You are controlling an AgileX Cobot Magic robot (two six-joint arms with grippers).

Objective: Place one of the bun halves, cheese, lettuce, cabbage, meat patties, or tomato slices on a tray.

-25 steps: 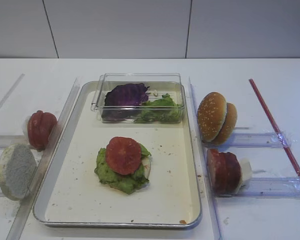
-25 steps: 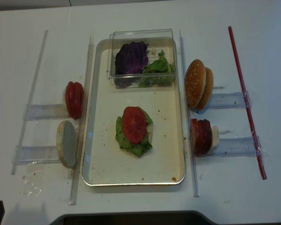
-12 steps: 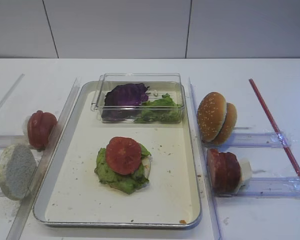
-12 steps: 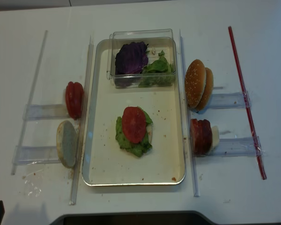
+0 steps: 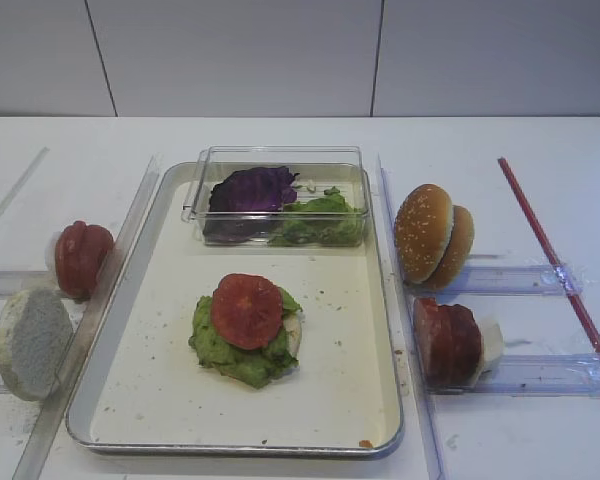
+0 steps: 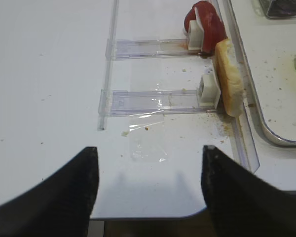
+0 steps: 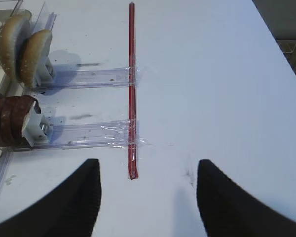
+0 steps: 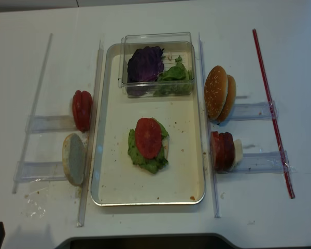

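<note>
A white table (image 5: 280, 135) carries everything, and the largest thing on it is the tray (image 5: 380, 330), a shallow metal pan with a cream, crumb-speckled base. At the tray's far end sits a clear plastic box (image 5: 277, 195) holding the purple cabbage (image 5: 250, 188) on the left and loose lettuce (image 5: 325, 220) on the right. Near the tray's middle lies a small stack: a tomato slice (image 5: 246, 310) on top of green lettuce leaves, with a pale edge showing beneath on the right. Right of the tray, two sesame bun halves (image 5: 432, 236) stand on edge against a clear plastic holder, and nearer the camera the dark meat patties (image 5: 446, 343) stand on edge with a white holder block pressed against them. Left of the tray, more tomato slices (image 5: 81, 257) stand upright, with another bun half (image 5: 32, 341) on edge just in front. A red strip (image 5: 550, 260) runs along the far right. The left claw (image 6: 148, 187) hangs spread and empty over bare table; the right claw (image 7: 148, 190) is likewise spread, holding nothing.
</note>
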